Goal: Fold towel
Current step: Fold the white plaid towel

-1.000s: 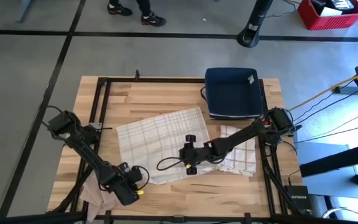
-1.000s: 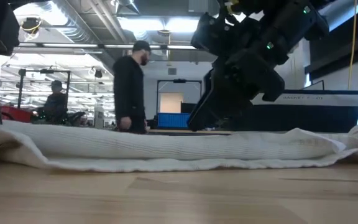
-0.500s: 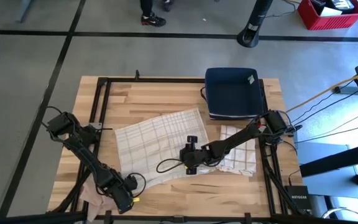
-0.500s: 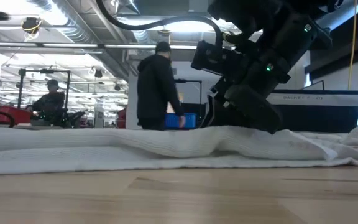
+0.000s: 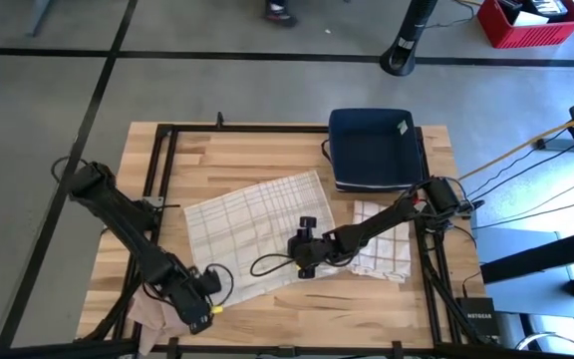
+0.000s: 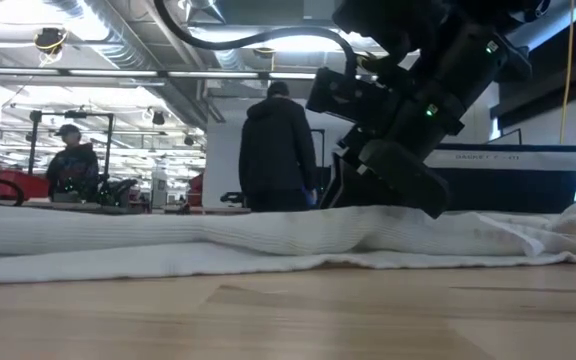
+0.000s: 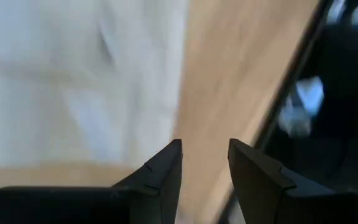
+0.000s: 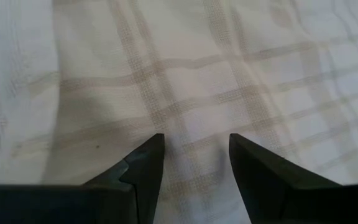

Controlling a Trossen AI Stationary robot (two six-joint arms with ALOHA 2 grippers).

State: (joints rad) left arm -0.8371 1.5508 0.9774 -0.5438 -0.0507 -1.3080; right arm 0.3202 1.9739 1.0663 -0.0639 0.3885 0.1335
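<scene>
A white plaid towel lies spread flat on the wooden table; in the low view it is a long pale ridge. My right gripper is open and slants down over the towel's near right part, with plaid cloth showing between its fingers. My left gripper hangs open above bare wood just off the towel's near left corner. Nothing is between its fingers, and the towel's edge lies to one side of them. My right gripper has its open fingers slanted down from the table's right, close over the towel's near right part. A low hump of cloth hides the fingertips in the low view. Whether they touch the towel, I cannot tell.
A second, folded towel lies under the right arm at the table's right. A dark blue basket stands at the far right. A beige cloth hangs at the near left corner. People stand in the room beyond.
My left gripper has risen above the table's near left and tipped. My right gripper has sunk toward the towel, then held still. In the low view the towel's near ridge has dropped flatter at the left, and a low hump has formed by the right gripper.
</scene>
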